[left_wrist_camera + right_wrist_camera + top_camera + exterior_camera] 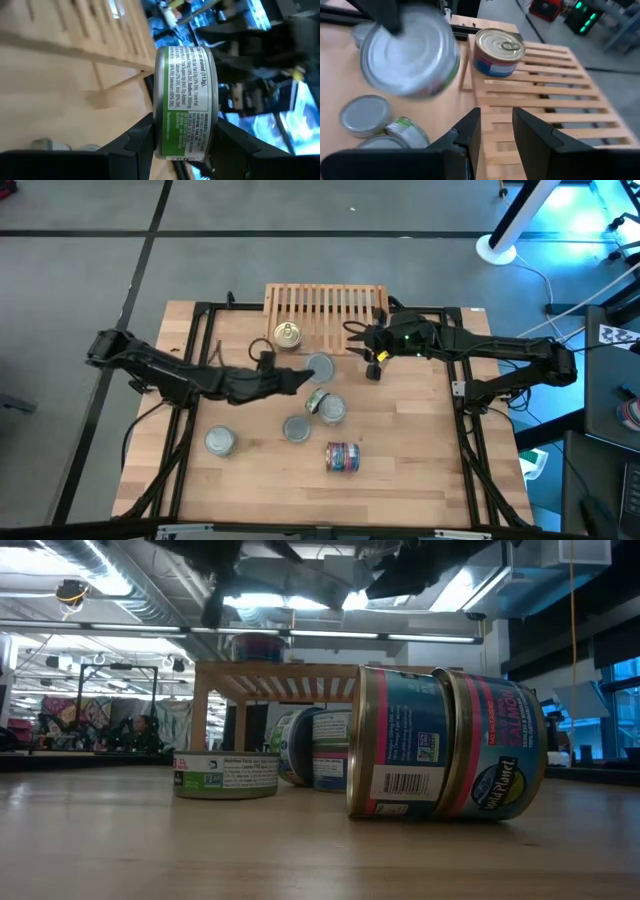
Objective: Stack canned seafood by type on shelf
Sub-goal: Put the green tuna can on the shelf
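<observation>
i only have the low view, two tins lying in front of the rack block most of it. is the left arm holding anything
Observer: Yes. In its wrist view the left gripper is clamped on a green-labelled tin, held in the air.
Operator: where is it relative to the shelf
Observer: From above, that tin hangs just in front of the shelf, not over the slats yet.
Operator: anything on the shelf already
Observer: One gold-lidded tin with a blue-red side stands upright on the slats at the left corner nearer the tins.
Operator: and the right arm
Observer: The right gripper hovers over the shelf's right part, fingers apart, holding nothing.
</observation>
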`<state>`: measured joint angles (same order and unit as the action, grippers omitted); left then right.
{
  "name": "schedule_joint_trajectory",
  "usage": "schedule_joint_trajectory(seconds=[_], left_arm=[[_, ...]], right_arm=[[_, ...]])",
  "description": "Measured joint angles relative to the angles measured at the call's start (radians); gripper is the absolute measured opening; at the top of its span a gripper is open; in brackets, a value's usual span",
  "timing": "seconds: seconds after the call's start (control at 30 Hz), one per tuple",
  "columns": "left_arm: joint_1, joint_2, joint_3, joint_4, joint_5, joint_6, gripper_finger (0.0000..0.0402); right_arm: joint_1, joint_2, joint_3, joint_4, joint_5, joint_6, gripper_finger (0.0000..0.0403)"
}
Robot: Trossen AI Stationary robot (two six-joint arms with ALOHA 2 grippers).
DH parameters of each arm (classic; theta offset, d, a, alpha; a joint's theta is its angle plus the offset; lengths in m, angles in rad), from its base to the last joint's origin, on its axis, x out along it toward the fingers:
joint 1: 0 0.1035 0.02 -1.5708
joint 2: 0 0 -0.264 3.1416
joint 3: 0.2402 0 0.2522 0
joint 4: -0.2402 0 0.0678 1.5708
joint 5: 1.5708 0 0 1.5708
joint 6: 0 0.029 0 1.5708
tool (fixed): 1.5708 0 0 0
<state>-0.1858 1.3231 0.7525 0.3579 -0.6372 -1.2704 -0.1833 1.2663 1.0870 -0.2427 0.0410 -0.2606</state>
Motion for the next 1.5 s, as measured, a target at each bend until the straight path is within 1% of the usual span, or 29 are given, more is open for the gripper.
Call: schedule_joint_trajectory(seconds=[0.13,0.23,0.47,0.57,0.67,0.97,1.1,1.27,1.43,1.5], left_arm=[[0.027,0.091,0.0,0.134,-0.004,-0.123,0.0152],[0.045,0.153,0.0,0.225,-0.004,-0.169,0.0152],[0.09,0.271,-0.001,0.338,-0.034,-0.318,0.0152],[0.106,0.298,-0.001,0.382,-0.034,-0.33,0.0152],[0.121,0.306,-0.001,0.394,-0.034,-0.332,0.0152],[0.152,0.306,-0.001,0.386,-0.05,-0.331,0.0152],[0.168,0.306,-0.001,0.387,-0.05,-0.329,0.0152],[0.184,0.306,-0.001,0.385,-0.052,-0.328,0.0152],[0.192,0.306,-0.001,0.379,-0.052,-0.321,0.0152],[0.194,0.306,-0.001,0.377,-0.051,-0.321,0.0152]], right_arm=[[0.0,-0.001,0.0,0.011,0.031,-0.094,0.0115],[0.0,-0.001,0.0,0.01,0.038,-0.155,0.0115],[0.0,-0.001,0.0,0.009,0.038,-0.237,0.0115],[0.001,-0.001,0.0,0.007,0.033,-0.248,0.0115],[0.001,-0.001,0.0,0.005,-0.025,-0.25,0.0115],[0.001,-0.001,-0.001,-0.035,-0.287,-0.244,0.0115],[0.001,0.007,-0.001,-0.05,-0.372,-0.243,0.0115],[0.014,0.04,-0.002,-0.049,-0.426,-0.242,0.0115],[0.043,0.088,-0.002,-0.024,-0.415,-0.243,0.0115],[0.056,0.112,-0.002,0.008,-0.388,-0.241,0.0115]])
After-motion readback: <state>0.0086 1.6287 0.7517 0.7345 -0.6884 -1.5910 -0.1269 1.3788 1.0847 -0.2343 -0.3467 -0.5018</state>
